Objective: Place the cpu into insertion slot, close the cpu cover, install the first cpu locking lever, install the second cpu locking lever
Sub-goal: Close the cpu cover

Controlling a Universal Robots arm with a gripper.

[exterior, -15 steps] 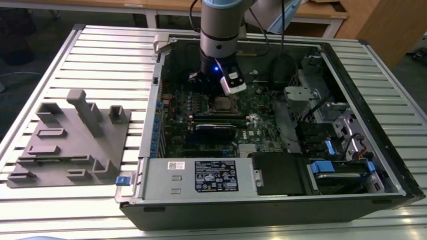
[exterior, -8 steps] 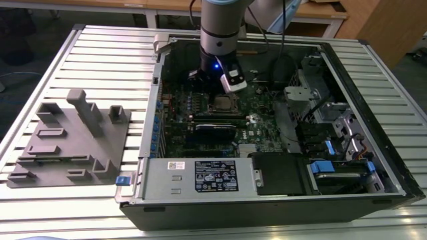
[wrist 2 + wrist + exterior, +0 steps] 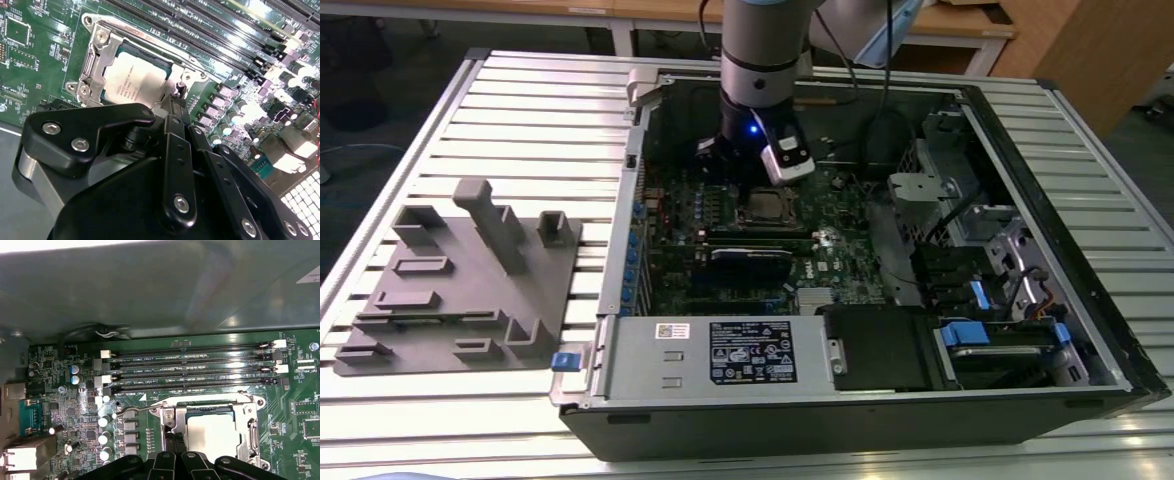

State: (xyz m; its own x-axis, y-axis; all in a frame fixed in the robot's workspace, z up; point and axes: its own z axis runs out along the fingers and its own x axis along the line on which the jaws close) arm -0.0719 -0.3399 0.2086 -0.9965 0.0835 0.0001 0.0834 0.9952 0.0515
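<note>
The cpu [image 3: 134, 83] lies flat in the insertion slot [image 3: 150, 61] on the green board, its pale metal top showing. The silvery cpu cover [image 3: 95, 60] is down around it as a frame. A thin wire locking lever [image 3: 137, 409] runs along one side of the socket, and another bar [image 3: 145, 40] lines the side by the memory slots. My black gripper [image 3: 173, 107] hangs just over one corner of the socket, its fingers pressed together with nothing seen between them. In the first wrist view the cpu [image 3: 216, 434] sits beside the fingertips [image 3: 170, 439]. In the exterior view the gripper [image 3: 747, 176] reaches down into the open case.
Several long black memory slots [image 3: 190, 372] run beside the socket. Capacitors [image 3: 105, 437] and rear ports [image 3: 27, 457] stand near it. The case wall [image 3: 160, 285] rises close behind. A grey fixture [image 3: 460, 280] lies at the exterior view's left, and the power supply [image 3: 720, 355] is at the case front.
</note>
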